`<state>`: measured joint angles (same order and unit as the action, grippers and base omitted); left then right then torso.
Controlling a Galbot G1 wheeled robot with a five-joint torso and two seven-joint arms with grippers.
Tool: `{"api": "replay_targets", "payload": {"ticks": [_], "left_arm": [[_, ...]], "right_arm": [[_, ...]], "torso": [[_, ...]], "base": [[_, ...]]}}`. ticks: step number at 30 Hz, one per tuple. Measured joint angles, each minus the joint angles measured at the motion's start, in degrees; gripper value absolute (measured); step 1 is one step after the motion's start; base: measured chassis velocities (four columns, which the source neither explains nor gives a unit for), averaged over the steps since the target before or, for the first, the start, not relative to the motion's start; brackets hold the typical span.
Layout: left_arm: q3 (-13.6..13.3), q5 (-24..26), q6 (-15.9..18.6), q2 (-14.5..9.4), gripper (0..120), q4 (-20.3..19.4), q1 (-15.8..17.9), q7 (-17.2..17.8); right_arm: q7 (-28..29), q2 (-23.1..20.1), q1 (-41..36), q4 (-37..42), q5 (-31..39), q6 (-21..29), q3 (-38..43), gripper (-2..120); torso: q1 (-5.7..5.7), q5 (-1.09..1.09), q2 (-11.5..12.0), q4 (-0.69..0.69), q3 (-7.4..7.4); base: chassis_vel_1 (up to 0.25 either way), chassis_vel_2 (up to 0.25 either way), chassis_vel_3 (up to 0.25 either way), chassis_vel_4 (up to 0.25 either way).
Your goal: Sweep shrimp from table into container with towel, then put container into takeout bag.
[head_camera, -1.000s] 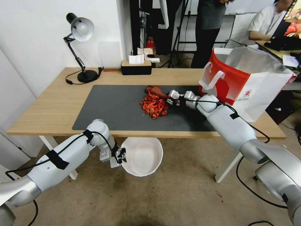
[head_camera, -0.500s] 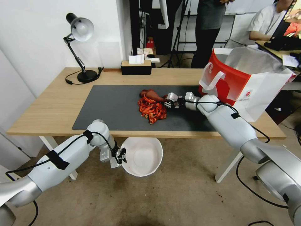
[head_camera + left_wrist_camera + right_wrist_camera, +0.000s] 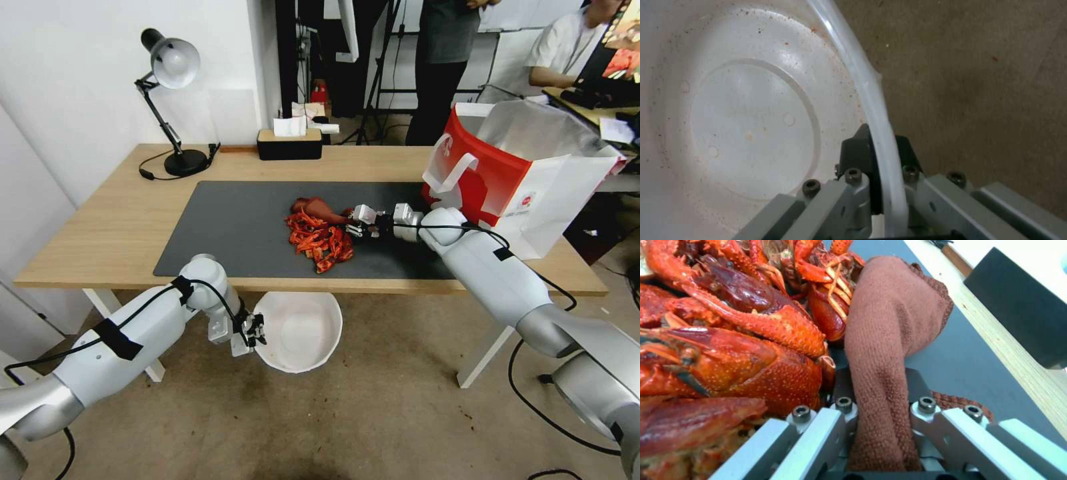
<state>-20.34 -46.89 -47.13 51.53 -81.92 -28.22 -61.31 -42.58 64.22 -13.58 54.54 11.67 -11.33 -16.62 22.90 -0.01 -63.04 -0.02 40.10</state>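
A heap of glossy red-orange shrimp [image 3: 319, 238] [image 3: 729, 336] lies on the dark mat of the table [image 3: 100, 233], a little back from its front edge. My right gripper [image 3: 355, 222] [image 3: 880, 386] is shut on the rust-red towel [image 3: 320, 209] [image 3: 889, 340], which presses against the heap's far right side. Below the front edge of the table, my left gripper [image 3: 255, 330] [image 3: 880, 150] is shut on the rim of the white container [image 3: 297, 330] [image 3: 751, 126] and holds it in the air. The red-and-white takeout bag [image 3: 513, 173] stands open at the table's right end.
A black desk lamp [image 3: 170, 100] stands at the table's back left and a black tissue box [image 3: 290, 142] at the back middle. White table legs [image 3: 481, 353] stand near the container. People are in the room behind.
My right gripper has dragged the towel and the shrimp heap leftward and toward the front edge. The left gripper with the container has shifted slightly left.
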Motion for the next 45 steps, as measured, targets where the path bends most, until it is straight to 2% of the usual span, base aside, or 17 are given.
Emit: {"api": "replay_targets", "payload": {"ticks": [4,6,7,12,34,38,45], "left_arm": [[-0.7,0.0,0.0,0.8,0,0.5,0.6,0.0],[-1.8,0.2,0.0,2.4,0,1.7,1.5,-0.1],[-1.8,0.2,0.0,2.4,0,1.7,1.5,-0.1],[-3.1,3.3,0.0,3.6,0,3.5,3.7,-1.5],[-3.0,5.9,0.0,-0.1,0,1.7,4.5,-1.9],[-3.0,6.5,0.0,-0.2,0,1.6,4.6,-2.0],[-4.0,7.8,0.0,-0.1,0,0.1,6.3,-2.7]], "right_arm": [[0.6,0.0,-0.3,0.4,-0.2,0.2,0.0,7],[1.3,0.1,-0.7,0.7,-0.4,0.4,0.2,7],[1.3,0.1,-0.7,0.7,-0.4,0.4,0.2,7],[2.2,-0.3,-1.7,2.2,-0.8,1.3,0.4,7],[3.8,-5.2,-8.1,13.1,-0.9,5.0,2.6,7],[5.8,-6.0,-9.9,15.6,-1.1,6.1,3.3,7],[7.6,-6.5,-11.2,17.2,-1.5,6.8,3.8,7]], "torso": [[0.0,0.0,0.0,-0.01,0.0],[0.0,0.0,0.0,0.0,0.0],[0.0,0.0,0.0,0.0,0.0],[0.01,0.01,0.0,0.02,0.0],[0.02,0.02,0.0,0.05,0.01],[0.01,0.0,0.0,0.01,0.01],[0.01,0.02,0.0,0.05,0.01]], "base": [[0.0,0.0,0.0,0.0],[0.0,0.0,0.0,0.0],[0.0,0.0,0.0,0.0],[0.0,0.0,0.0,0.0],[0.0,0.0,0.0,0.0],[0.0,0.0,0.0,0.0],[0.0,0.0,0.0,0.0]]}}
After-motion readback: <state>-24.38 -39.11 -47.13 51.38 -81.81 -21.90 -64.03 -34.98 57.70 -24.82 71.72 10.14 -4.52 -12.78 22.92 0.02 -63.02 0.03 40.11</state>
